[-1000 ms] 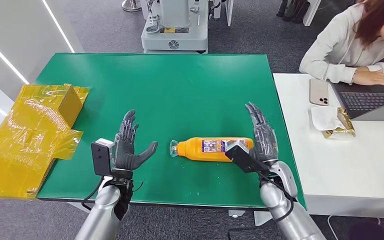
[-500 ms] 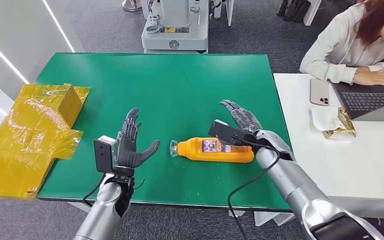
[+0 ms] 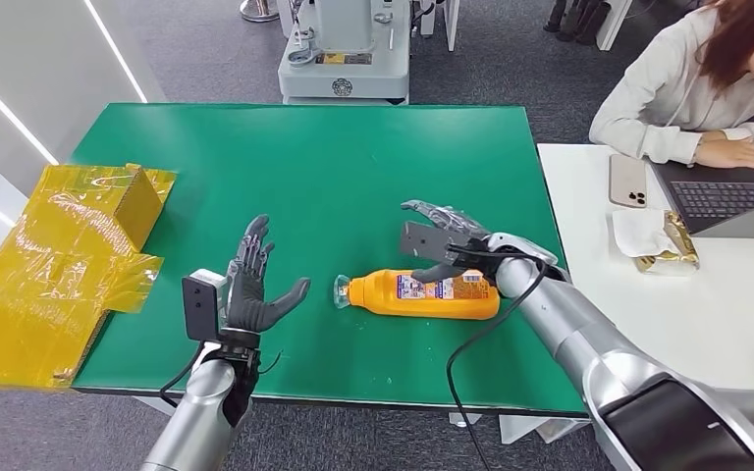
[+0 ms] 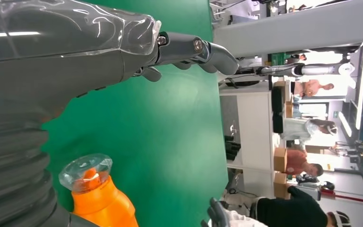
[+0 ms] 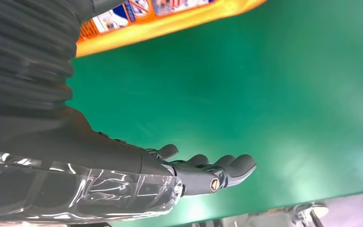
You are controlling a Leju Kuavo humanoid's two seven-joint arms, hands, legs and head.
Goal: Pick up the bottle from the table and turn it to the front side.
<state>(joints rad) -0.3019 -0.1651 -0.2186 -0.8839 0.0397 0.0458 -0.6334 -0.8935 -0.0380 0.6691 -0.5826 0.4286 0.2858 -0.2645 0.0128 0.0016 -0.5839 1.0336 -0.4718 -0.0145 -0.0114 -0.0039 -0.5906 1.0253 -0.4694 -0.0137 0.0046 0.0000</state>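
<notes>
An orange bottle (image 3: 422,292) with a clear cap lies on its side on the green table (image 3: 334,167), cap toward my left hand, a printed label facing up. My right hand (image 3: 444,237) hovers just behind the bottle's middle, fingers spread, holding nothing. My left hand (image 3: 251,287) stands open, palm toward the cap, a short gap away. The left wrist view shows the cap and orange shoulder (image 4: 94,189) beside the left hand (image 4: 189,49). In the right wrist view the labelled bottle (image 5: 165,19) lies apart from the right hand (image 5: 203,172).
A yellow taped cardboard box (image 3: 54,265) sits at the table's left edge. A white desk (image 3: 687,304) to the right holds a phone, a laptop and a wrapper, with a person seated there. A grey machine base (image 3: 344,59) stands beyond the table.
My right hand swung from beside the bottle's base, fingers pointing away, to above and behind the bottle's middle, fingers now pointing left. The left hand and bottle stayed put.
</notes>
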